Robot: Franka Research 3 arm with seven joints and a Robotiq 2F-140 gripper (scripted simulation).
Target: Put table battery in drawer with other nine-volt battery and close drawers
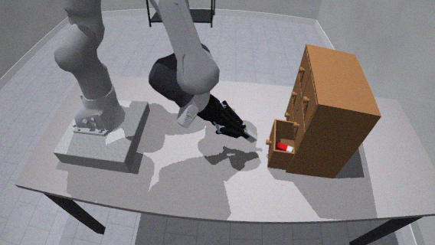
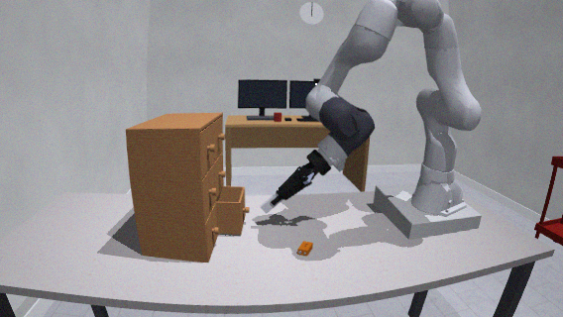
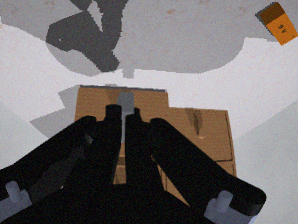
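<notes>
The wooden chest [image 1: 333, 134] [image 2: 170, 193] [image 3: 200, 142] stands upright. One bottom drawer [image 1: 278, 161] [image 2: 230, 218] [image 3: 150, 105] is pulled well out, and the other drawers look closed. In the open drawer lies a red and white object [image 1: 284, 147]; no battery shows in it. The orange nine-volt battery [image 2: 304, 249] [image 3: 281, 27] lies on the table [image 2: 347, 277], away from the chest; the arm hides it in the top view. My gripper [image 1: 250, 135] [image 2: 269, 204] [image 3: 126, 103] is shut and empty, slanting down, its tips above the table a short way in front of the open drawer's knob.
The arm's grey base block [image 1: 96, 153] [image 2: 436, 223] stands at the opposite end of the table from the chest. The closed drawers have protruding round knobs. A desk [image 2: 278, 136] with monitors and a red cart [image 2: 557, 230] stand beyond the table.
</notes>
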